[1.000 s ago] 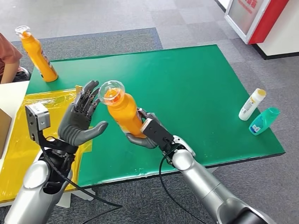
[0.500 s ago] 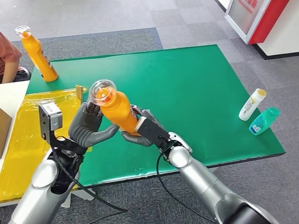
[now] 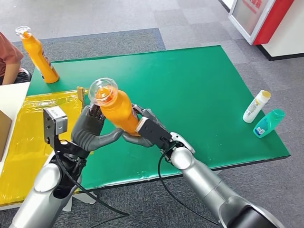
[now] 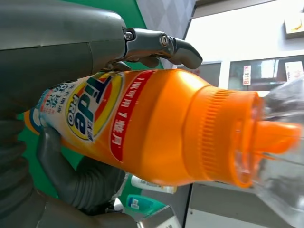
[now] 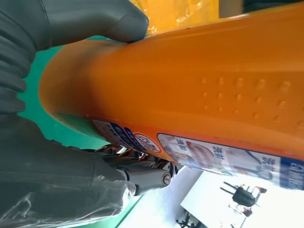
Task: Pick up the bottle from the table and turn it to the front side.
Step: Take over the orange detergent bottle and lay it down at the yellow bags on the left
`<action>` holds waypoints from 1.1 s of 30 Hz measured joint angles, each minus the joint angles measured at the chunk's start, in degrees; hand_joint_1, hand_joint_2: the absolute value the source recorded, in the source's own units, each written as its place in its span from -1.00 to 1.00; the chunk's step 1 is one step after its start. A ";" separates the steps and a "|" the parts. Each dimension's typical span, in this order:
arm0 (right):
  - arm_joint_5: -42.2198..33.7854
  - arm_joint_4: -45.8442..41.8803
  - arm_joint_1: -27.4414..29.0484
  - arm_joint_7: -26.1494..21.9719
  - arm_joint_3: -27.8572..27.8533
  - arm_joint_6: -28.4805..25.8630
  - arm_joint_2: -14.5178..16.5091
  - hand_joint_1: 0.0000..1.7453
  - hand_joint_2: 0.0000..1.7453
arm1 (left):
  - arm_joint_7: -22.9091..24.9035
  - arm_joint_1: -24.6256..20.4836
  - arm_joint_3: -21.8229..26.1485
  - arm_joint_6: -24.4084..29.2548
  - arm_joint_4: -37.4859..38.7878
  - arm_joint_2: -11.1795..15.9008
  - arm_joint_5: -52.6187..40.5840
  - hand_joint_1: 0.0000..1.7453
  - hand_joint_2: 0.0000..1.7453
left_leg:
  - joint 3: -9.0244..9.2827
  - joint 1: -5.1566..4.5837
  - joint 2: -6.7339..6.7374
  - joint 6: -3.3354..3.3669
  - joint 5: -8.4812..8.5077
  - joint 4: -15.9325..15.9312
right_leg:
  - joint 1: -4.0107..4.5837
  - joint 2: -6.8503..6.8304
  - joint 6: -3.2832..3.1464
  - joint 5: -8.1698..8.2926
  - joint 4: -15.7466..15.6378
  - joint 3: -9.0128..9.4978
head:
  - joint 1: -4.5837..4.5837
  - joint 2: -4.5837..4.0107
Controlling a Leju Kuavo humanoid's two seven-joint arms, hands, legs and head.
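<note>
An orange Tide detergent bottle [image 3: 120,111] with a clear cap [image 3: 103,91] is held tilted above the green table mat [image 3: 201,90], cap toward the left. My right hand [image 3: 148,132] grips its lower body from the right. My left hand [image 3: 91,129] is open beside the upper body, fingers behind it and thumb under it. In the left wrist view the label faces the camera on the bottle [image 4: 150,128], with the thumb [image 4: 161,45] on one side and dark fingers [image 4: 79,178] on the other. The right wrist view shows the bottle [image 5: 215,80] close up, the thumb [image 5: 93,19] pressed on it.
A second orange bottle [image 3: 37,54] stands at the mat's far left corner, beside a person's sleeve [image 3: 9,54]. A white bottle [image 3: 256,106] and a teal bottle [image 3: 269,122] stand near the right edge. A yellow sheet [image 3: 21,137] covers the left side.
My left hand has moved right, still open, to the bottle's upper body. The right hand has carried the bottle slightly left and up.
</note>
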 joint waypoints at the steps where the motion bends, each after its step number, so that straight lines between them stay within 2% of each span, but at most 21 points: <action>1: -0.19 -0.43 -0.04 0.14 0.04 0.21 -0.02 1.00 1.00 | -0.11 0.02 -0.10 0.39 0.02 0.07 -0.76 -1.00 1.00 | 0.00 0.00 0.00 0.00 0.00 0.00 | 0.00 0.00 0.00 0.00 0.00 0.00 | 0.00 0.00; 7: -1.01 -2.79 -0.11 0.74 0.52 1.35 -0.27 1.00 1.00 | -0.72 0.07 -0.48 2.29 0.04 0.22 -4.93 -0.97 1.00 | 0.00 0.00 0.00 0.00 0.00 0.00 | 0.00 0.00 0.00 0.00 0.00 0.00 | 0.01 0.00; 11: -1.03 -3.65 -0.23 0.97 0.85 1.63 -0.46 1.00 1.00 | -0.78 0.14 -0.50 2.43 0.04 0.40 -5.36 0.98 1.00 | 0.00 0.00 0.00 0.00 0.00 0.00 | 0.00 0.00 0.00 0.00 0.00 0.00 | 0.00 0.00; 27: -1.03 -3.92 -0.17 1.61 2.29 2.76 -0.97 1.00 1.00 | -0.85 0.18 -0.26 2.47 0.04 0.74 -6.11 1.00 1.00 | 0.00 0.00 0.00 0.00 0.00 0.00 | 0.00 0.00 0.00 0.00 0.00 0.00 | 0.01 0.00; 29: -0.98 -3.55 -0.19 1.68 2.48 2.76 -0.97 0.94 1.00 | -0.85 0.19 -0.26 2.43 0.04 0.79 -6.17 1.00 1.00 | 0.00 0.00 0.00 0.00 0.00 0.00 | 0.00 0.00 0.00 0.00 0.00 0.00 | 0.01 0.00; 33: -0.60 -2.09 -0.53 1.99 2.79 2.74 -0.95 -1.00 1.00 | -0.72 0.34 -0.26 2.32 0.04 0.99 -6.37 1.00 1.00 | 0.00 0.00 0.00 0.00 0.00 0.00 | 0.00 0.01 0.00 0.00 0.00 -0.01 | 0.00 0.00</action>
